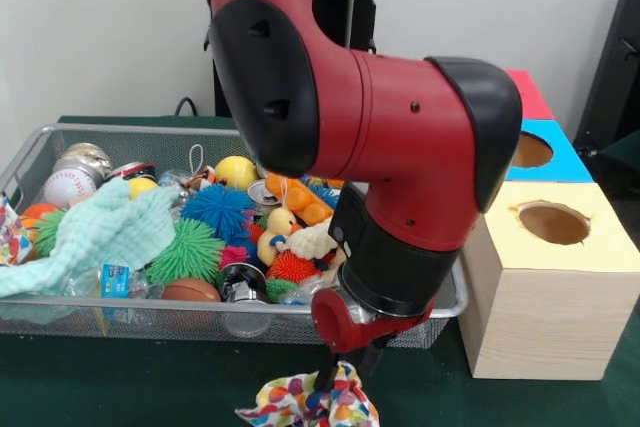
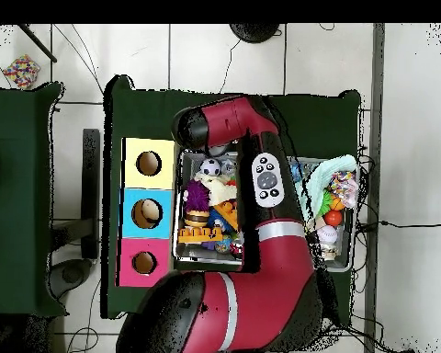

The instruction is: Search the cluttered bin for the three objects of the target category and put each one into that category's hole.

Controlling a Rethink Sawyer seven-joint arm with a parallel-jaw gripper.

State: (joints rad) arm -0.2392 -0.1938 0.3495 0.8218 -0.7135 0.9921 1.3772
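The gripper (image 1: 340, 375) is open over the dotted cloth (image 1: 308, 402), which lies outside the wire bin (image 1: 60, 309), at 6 o'clock. Light, limp fabric: expect sag; grip a bunched fold. The yellow box's hole (image 1: 553, 222) lies at 2 o'clock.

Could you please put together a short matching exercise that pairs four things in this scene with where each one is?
Things:
1. dotted cloth
2. pale green cloth
3. baseball
4. yellow-topped box

Places:
A. draped over the front rim of the wire basket
B. standing on the table beside the basket's end
C. lying under the claw, outside the basket, in front of it
D. lying in the basket near its far corner

Pairs: 1-C, 2-A, 3-D, 4-B
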